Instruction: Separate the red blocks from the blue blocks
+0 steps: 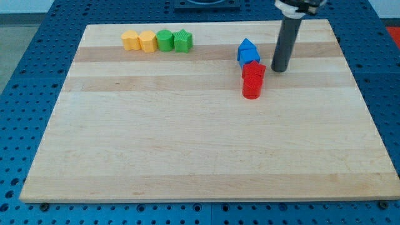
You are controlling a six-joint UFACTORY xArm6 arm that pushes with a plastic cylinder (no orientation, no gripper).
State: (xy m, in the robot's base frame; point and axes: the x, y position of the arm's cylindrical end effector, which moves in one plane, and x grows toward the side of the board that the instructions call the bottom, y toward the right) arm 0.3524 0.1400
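Note:
Two blue blocks sit together at the view's upper right of the wooden board: a blue triangular block and just below it a blue block. Touching them from below are two red blocks: a red block and a red cylinder. The four form a short column. My tip is the lower end of a dark rod, standing just right of the upper red block, a small gap apart from it.
A row of blocks lies along the board's top edge at left of centre: two yellow blocks, then two green blocks. Blue perforated table surrounds the board.

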